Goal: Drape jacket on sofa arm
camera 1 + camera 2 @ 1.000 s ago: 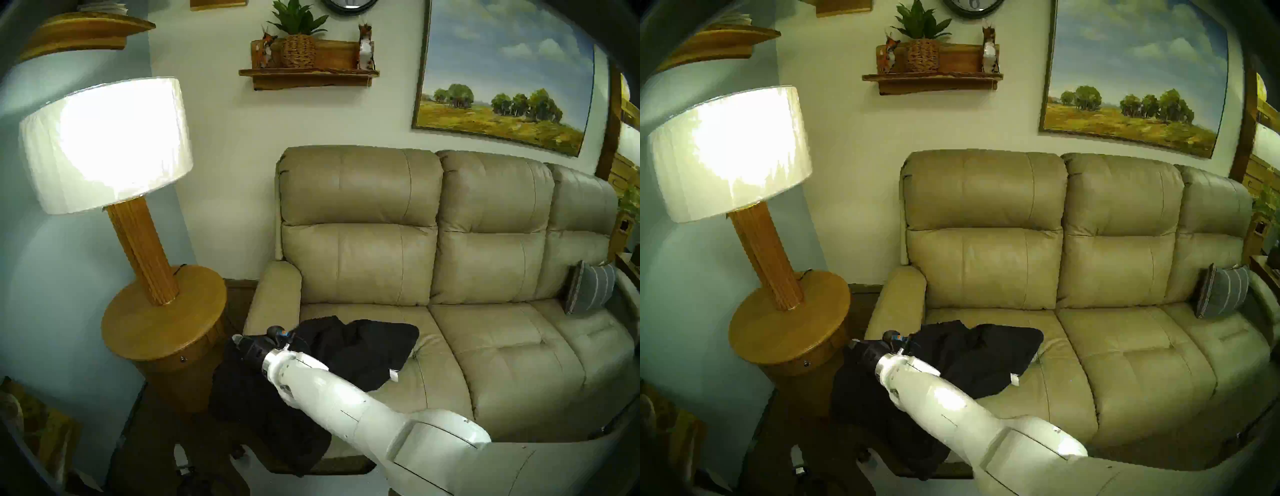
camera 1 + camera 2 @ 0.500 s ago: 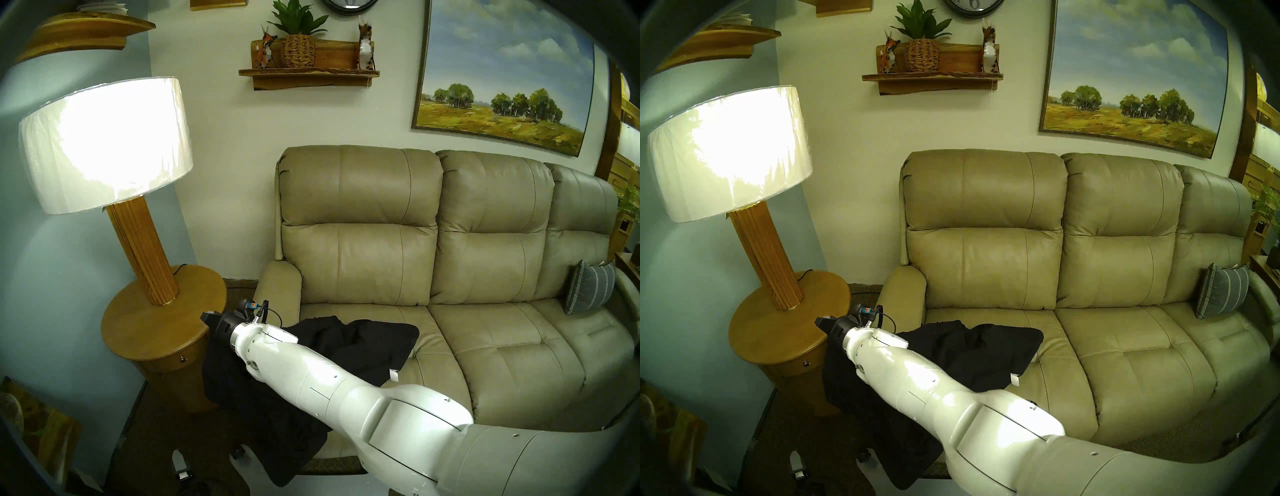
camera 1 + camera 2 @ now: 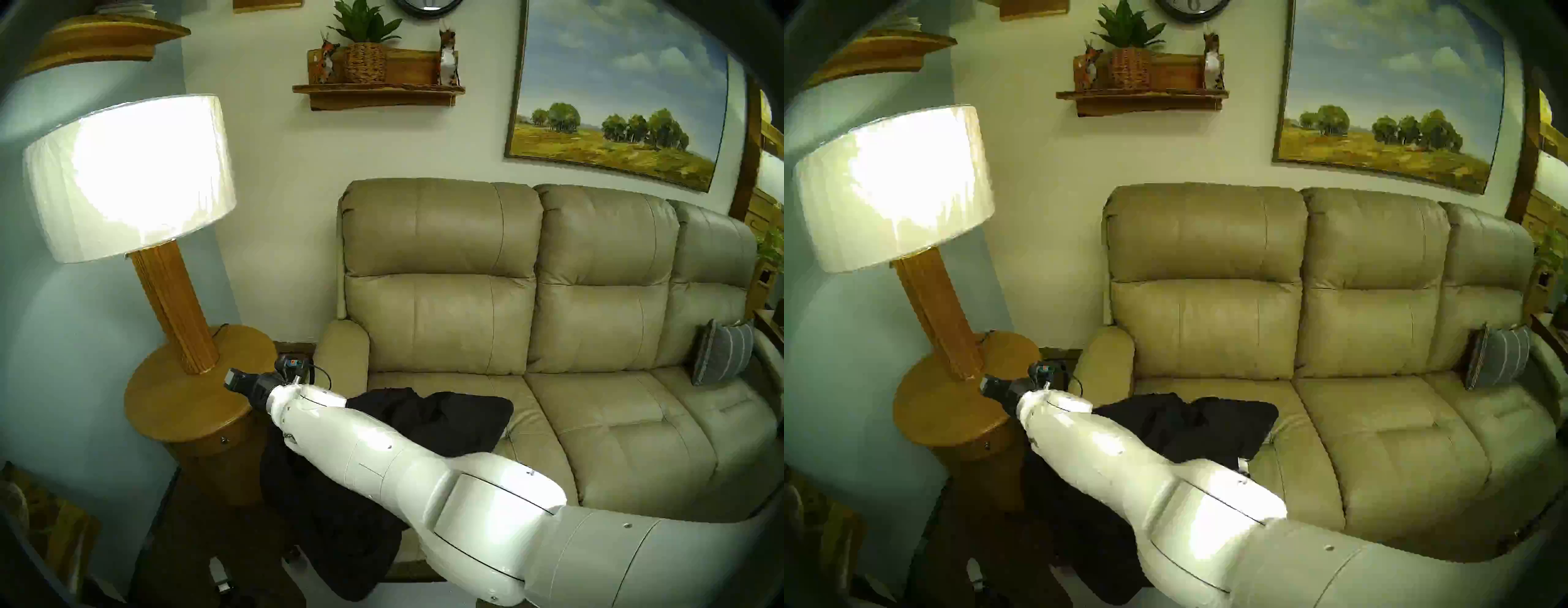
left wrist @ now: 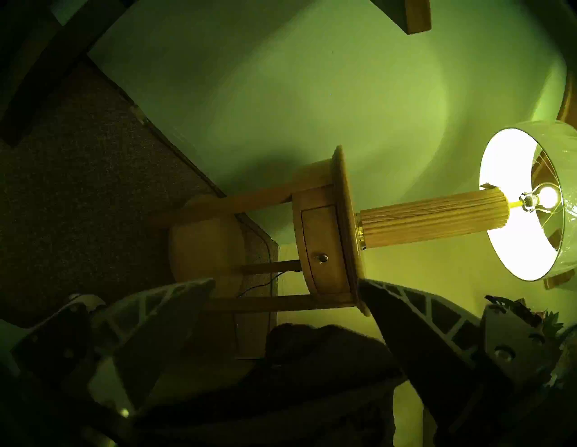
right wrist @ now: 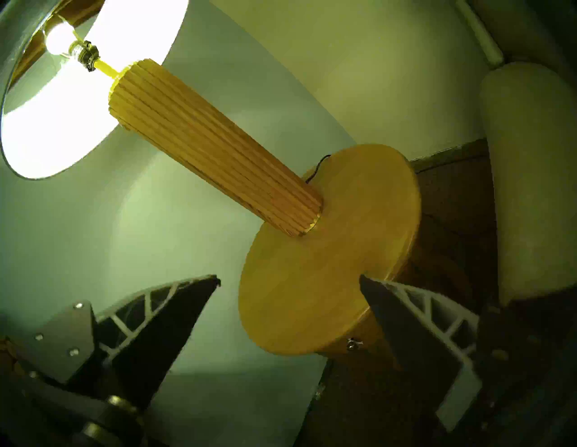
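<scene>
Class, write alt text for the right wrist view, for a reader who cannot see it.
The open right gripper holds nothing, its two dark ribbed fingers spread before a round wooden side table. A fluted wooden lamp with a lit white shade stands on it; the beige leather sofa arm is at right.

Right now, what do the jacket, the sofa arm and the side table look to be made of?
The jacket: soft matte black fabric, folding limply.
The sofa arm: beige leather or a lookalike, faint sheen, padded.
The side table: varnished golden wood, smooth and slightly glossy.
</scene>
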Available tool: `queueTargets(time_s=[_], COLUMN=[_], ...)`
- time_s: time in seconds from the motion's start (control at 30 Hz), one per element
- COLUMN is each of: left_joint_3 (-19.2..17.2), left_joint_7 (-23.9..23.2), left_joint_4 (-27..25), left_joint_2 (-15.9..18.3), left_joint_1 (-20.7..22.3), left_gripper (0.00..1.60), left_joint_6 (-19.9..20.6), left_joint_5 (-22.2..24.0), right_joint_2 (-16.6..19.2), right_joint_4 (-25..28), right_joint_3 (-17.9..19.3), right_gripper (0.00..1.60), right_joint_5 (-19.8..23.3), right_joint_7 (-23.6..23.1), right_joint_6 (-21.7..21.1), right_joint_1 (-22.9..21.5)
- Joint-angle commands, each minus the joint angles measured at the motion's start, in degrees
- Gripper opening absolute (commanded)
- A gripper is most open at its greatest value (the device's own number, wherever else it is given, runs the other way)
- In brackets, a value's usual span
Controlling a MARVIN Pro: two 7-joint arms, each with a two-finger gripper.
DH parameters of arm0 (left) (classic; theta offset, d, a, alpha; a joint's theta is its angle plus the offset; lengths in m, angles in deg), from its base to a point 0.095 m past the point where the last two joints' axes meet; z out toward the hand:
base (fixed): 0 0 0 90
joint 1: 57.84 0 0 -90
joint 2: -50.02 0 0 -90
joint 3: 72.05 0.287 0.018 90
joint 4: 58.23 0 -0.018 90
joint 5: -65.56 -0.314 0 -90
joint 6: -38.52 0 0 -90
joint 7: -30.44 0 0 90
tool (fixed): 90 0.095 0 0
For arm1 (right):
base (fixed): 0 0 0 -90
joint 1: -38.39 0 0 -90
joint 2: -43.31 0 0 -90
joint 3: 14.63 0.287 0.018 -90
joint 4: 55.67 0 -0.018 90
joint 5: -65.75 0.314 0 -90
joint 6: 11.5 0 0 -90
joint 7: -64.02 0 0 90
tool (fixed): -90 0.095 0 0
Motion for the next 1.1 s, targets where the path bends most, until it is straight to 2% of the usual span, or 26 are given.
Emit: queueTargets(time_s=[0.0,0.1,0.27,0.43,0.47,0.57,0.6,0.67,0.7,0.77,1.07], left_joint_3=[-0.4,-0.4,0.0,0.6,0.7,1.1,1.2,1.6,1.8,2.0,4.1], left_joint_7=[-2.5,-3.9,-5.8,-6.8,-6.8,-7.3,-7.4,-7.7,-7.9,-8.1,-7.6], left_joint_4=[0.0,0.2,0.4,0.1,0.0,0.0,0.0,0.0,0.0,0.0,-0.1], left_joint_2=[-0.5,-0.6,-0.4,0.0,0.0,0.2,0.2,0.5,0.5,0.7,2.0], left_joint_1=[-0.1,0.0,0.2,0.1,0.1,0.0,0.0,0.0,0.1,0.3,3.8], left_gripper=[1.6,1.6,1.6,1.6,1.6,1.6,1.6,1.6,1.6,1.6,1.6], left_joint_6=[0.9,1.8,3.2,3.9,3.9,4.2,4.2,4.4,4.5,4.5,6.4], left_joint_5=[-0.4,-0.7,-1.9,-3.3,-3.4,-4.0,-4.2,-4.7,-4.9,-5.3,-7.5], right_joint_2=[-1.8,-0.8,4.3,9.0,8.8,12.1,11.6,14.4,14.1,16.1,22.7], right_joint_4=[-2.5,-4.2,-4.3,-4.6,-5.7,-5.5,-6.7,-6.6,-7.6,-8.2,-11.7], right_joint_3=[-1.2,-0.8,0.6,3.2,3.5,4.4,4.9,5.6,6.1,6.6,9.0], right_gripper=[1.6,1.6,1.6,1.6,1.6,1.6,1.6,1.6,1.6,1.6,1.6], right_joint_5=[-0.3,-0.6,0.0,1.1,1.1,1.8,1.7,2.1,2.2,2.4,3.3], right_joint_7=[-1.3,-3.0,-8.1,-10.6,-10.6,-11.9,-11.7,-12.5,-12.6,-12.9,-14.9], right_joint_6=[0.5,1.4,3.5,4.5,4.5,4.5,4.9,5.2,5.4,5.5,6.6], right_joint_1=[-1.3,-0.7,0.0,1.0,1.3,2.8,2.8,3.4,3.5,3.9,5.3])
